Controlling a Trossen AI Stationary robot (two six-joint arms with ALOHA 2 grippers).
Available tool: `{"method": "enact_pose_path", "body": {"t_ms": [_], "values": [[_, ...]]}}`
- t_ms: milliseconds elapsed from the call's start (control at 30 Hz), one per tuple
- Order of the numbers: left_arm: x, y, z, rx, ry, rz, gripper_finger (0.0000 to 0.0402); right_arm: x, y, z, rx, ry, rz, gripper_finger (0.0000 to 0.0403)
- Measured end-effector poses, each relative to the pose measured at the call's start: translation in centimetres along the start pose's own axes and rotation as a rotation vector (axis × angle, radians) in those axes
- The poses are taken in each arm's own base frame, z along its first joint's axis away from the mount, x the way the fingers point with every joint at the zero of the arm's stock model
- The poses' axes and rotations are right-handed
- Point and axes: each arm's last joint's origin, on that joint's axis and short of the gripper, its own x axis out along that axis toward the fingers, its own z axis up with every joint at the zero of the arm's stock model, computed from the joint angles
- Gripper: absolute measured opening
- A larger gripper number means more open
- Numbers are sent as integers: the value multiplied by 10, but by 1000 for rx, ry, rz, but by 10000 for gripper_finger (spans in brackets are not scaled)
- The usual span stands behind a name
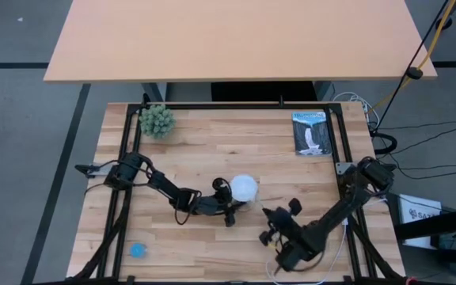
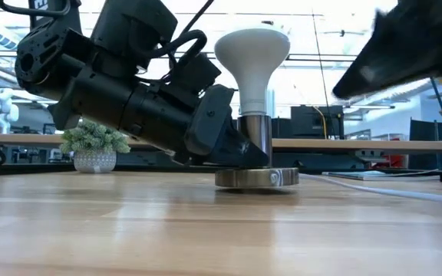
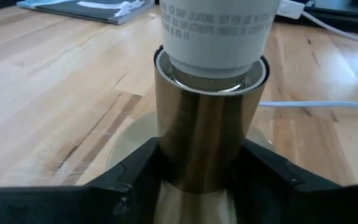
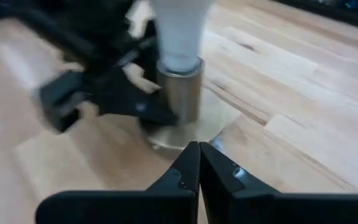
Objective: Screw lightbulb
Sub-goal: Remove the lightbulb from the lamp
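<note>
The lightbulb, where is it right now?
The lightbulb stands upright in a metal socket near the table's middle; the left gripper clamps the socket's barrel, and the right gripper is close by.

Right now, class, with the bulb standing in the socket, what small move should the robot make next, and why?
Probably open the right gripper and bring it to the bulb to turn it. The left gripper clamps the socket, steadying it, and the bulb stands upright in it. The right gripper is shut, empty and apart from the bulb.
</note>
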Motion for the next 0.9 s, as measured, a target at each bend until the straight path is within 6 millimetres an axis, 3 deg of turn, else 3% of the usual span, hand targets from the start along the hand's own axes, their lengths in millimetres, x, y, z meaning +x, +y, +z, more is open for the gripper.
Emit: {"method": "enact_pose_path", "body": {"t_ms": [167, 400, 633, 900], "values": [[0, 0, 0, 32, -3, 9, 190, 27, -1, 1, 9, 51, -41, 0], [0, 0, 1, 47, -5, 8, 190, 37, 13, 11, -151, -1, 27, 5], [-12, -10, 23, 55, -64, -27, 190, 31, 24, 19, -223, -42, 111, 63], [-23, -19, 37, 83, -103, -58, 190, 13, 19, 45, -207, -66, 153, 149]]}}
